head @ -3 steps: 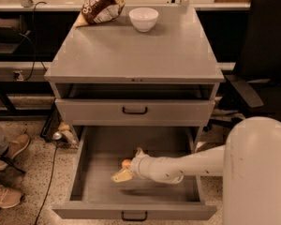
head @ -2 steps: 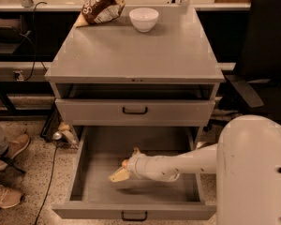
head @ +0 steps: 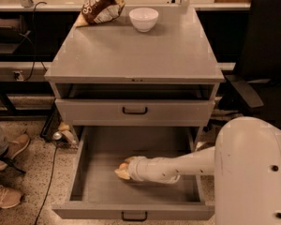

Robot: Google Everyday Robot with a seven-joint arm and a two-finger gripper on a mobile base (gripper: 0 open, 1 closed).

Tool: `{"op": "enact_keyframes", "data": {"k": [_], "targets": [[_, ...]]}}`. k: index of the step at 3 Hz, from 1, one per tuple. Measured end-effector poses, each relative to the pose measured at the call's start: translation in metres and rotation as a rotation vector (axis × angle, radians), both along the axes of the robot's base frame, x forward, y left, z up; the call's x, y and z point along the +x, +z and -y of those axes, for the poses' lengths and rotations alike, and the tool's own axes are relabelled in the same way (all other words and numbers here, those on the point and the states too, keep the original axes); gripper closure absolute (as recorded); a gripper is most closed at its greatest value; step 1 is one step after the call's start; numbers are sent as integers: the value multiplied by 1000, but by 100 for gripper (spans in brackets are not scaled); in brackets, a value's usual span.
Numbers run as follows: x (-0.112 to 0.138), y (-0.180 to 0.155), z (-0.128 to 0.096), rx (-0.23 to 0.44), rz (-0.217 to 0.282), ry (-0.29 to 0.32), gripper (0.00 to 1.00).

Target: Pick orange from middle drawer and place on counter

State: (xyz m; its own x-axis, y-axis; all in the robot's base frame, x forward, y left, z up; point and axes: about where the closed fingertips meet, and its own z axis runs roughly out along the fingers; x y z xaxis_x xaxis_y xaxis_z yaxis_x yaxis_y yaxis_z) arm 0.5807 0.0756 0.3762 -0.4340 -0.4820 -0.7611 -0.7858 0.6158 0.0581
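Observation:
The middle drawer (head: 91, 186) is pulled wide open at the bottom of the grey cabinet, its black handle (head: 134, 215) at the front. My gripper (head: 122, 170) reaches in from the right and rests low over the drawer floor, left of centre. A small patch of the orange (head: 124, 165) shows at the gripper's tip; the rest is hidden by it. I cannot tell if it is held. The counter (head: 131, 55) is the flat grey top of the cabinet.
A white bowl (head: 144, 18) and a brown snack bag (head: 99, 6) stand at the back of the counter. A closed drawer front (head: 84, 110) sits above the open one. A black chair (head: 264, 55) is at the right; someone's shoes (head: 7, 172) are at the left.
The gripper has stayed almost in place low in the drawer, edging slightly left. The arm's white body has shifted a little left.

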Motion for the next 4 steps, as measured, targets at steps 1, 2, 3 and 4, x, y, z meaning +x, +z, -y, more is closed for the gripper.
{"op": "enact_keyframes", "data": {"k": [1, 2, 3, 4], "targets": [[-10, -15, 15, -25, -33, -11, 72], [-16, -24, 27, -24, -44, -19, 94], [-19, -26, 30, -22, -46, -20, 100], [-19, -26, 30, -22, -46, -20, 100]]}}
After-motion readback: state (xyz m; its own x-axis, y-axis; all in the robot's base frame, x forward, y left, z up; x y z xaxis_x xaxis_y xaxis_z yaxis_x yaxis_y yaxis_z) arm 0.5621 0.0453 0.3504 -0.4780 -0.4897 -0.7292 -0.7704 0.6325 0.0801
